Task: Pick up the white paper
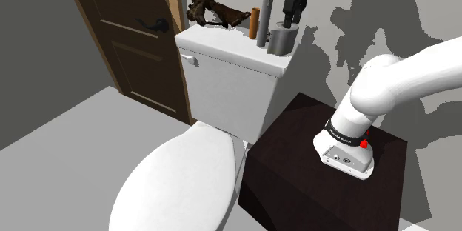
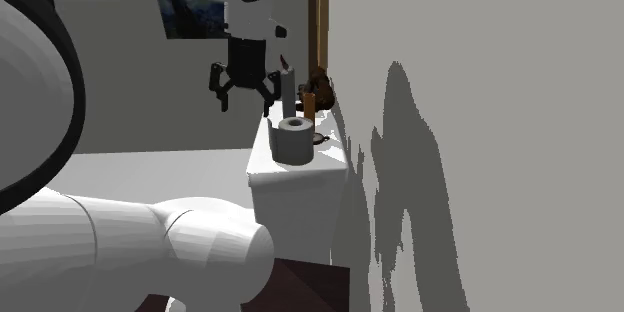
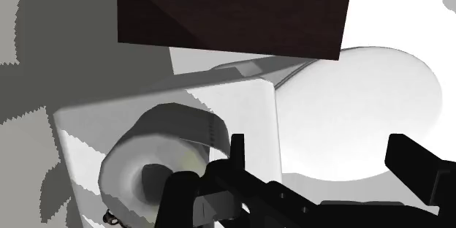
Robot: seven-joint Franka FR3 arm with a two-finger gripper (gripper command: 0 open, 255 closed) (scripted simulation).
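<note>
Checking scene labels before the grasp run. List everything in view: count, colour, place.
paper roll: 1, grey, lying on its side on the tank top, at the end nearest the stand
tall stick: 1, grey with a reddish tip, upright beside the roll
short cylinder: 1, orange-brown, upright next to the stick
tangled object: 1, dark brown, far end of the tank top
toilet tank: 1, white, against the wall
toilet lid: 1, white, closed
door: 1, dark brown, shoulder view's left
stand: 1, dark box, beside the toilet
arm: 1, white
claw: 1, black, open, above the roll
</note>
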